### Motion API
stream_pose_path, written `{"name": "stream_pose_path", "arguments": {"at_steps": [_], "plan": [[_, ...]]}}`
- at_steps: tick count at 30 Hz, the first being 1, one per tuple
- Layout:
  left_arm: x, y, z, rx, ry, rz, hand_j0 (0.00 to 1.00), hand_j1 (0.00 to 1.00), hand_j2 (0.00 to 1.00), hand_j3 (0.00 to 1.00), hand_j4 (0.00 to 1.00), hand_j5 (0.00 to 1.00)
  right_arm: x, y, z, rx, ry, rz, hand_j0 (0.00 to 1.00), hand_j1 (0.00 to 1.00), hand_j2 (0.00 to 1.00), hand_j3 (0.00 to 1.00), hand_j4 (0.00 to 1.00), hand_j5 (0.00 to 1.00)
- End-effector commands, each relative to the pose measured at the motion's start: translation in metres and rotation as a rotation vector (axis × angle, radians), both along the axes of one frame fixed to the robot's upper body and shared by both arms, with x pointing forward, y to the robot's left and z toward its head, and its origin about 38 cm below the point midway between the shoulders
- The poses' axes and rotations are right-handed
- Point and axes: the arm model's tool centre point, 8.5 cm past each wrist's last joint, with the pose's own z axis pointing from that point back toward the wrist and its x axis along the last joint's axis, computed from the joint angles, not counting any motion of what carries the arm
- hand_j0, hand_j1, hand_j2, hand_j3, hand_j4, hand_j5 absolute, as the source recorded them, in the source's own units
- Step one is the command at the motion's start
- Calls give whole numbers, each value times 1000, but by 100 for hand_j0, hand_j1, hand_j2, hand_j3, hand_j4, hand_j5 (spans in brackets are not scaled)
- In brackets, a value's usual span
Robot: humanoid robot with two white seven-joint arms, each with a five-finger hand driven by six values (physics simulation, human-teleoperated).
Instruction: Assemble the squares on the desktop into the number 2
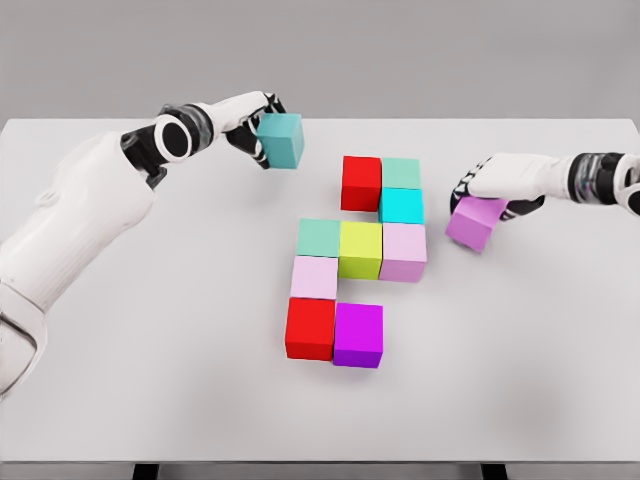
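Squares, rendered as coloured cubes, lie on a large pale grey tabletop (120,400), the biggest element shown. Nine of them form a touching cluster around a yellow-green cube (361,249), taken here as landmark. Left of it sits a mint-green cube (319,237); right of it a pale pink cube (404,251). Behind the landmark, a glossy red cube (361,182) stands beside a second mint-green cube (401,172), with a cyan cube (401,206) just in front of that one. Nearer the viewer lie a pale lilac cube (314,277), a second red cube (311,328) and a magenta cube (358,335). Far left of the landmark and behind it, the white left hand (250,125) grips a teal cube (281,139), raised and tilted. Well right of the landmark, the white right hand (497,188) closes over a violet cube (474,224), also tilted.
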Motion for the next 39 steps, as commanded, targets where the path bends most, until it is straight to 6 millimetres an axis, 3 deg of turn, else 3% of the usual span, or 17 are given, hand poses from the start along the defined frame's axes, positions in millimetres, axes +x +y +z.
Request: {"name": "stream_pose_path", "arguments": {"at_steps": [1,7,9,10,13,15,19,21,30,35,38,39], "plan": [[0,-10,0,5,-12,19,35,35,35,35,35,35,-1,2,6,41,1,2,66,66,66,66,66,66],[-3,-38,-4,24,-33,39,35,35,35,35,35,35,-3,-1,10,59,1,1,62,62,62,62,62,62],[-5,-38,-11,34,-36,61,35,35,35,35,35,35,-4,-4,10,59,2,-5,62,62,62,62,62,62],[-7,-38,-15,34,-29,61,35,35,35,35,35,35,-5,-17,17,59,-13,-31,62,62,62,62,62,62],[-12,-37,-23,31,-21,54,36,36,36,36,36,36,-6,-32,25,57,-28,-59,62,62,62,62,62,62],[-17,-35,-14,24,-49,28,37,37,37,37,37,37,-9,-33,29,64,-32,-54,62,62,62,62,62,62],[-36,-33,-3,8,-82,-16,37,37,37,37,37,37,-29,-23,29,95,-16,6,59,59,59,59,59,59],[-36,-33,-4,9,-82,-14,37,37,37,37,37,37,-42,-7,24,96,-8,65,59,59,59,59,59,59],[-37,-38,-7,2,-76,-25,40,40,40,40,40,40,-106,23,8,56,43,246,60,60,60,60,60,60],[-37,-39,-8,0,-74,-28,44,44,44,44,44,44,-121,31,-7,62,85,278,61,61,61,61,61,61],[-38,-39,-9,0,-72,-28,48,48,48,48,48,48,-119,30,-5,61,78,275,72,72,72,72,72,72],[-38,-39,-9,-1,-72,-29,51,51,51,51,51,51,-117,30,-2,62,67,271,95,95,95,95,95,95]]}}
